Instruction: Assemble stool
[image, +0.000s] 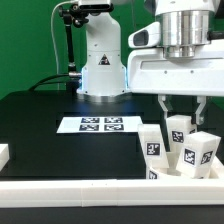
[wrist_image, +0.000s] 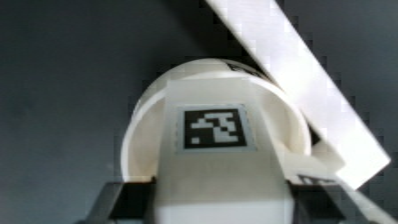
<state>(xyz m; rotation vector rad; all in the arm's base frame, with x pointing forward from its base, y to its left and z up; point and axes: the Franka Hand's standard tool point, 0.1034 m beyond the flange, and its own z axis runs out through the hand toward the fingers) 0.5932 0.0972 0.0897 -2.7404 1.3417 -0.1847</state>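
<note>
so the claw (image: 180, 110) is clamped narrow on a short white plastic block leg with a black-and-white tag (wrist_image: 217, 135), over the black desk (image: 40, 115) on the exterior view's right; two more tagged white legs (image: 153, 143) stand beside it, by the long white rail (image: 100, 190)

The black table (image: 40, 115) lies open across the exterior view's left and middle, with only the flat marker board (image: 99, 125) on it near the centre. The exterior view's right is crowded: three white tagged legs (image: 177, 150) stand close together just behind the white front rail (image: 90, 192), under the gripper (image: 181, 108).
</note>
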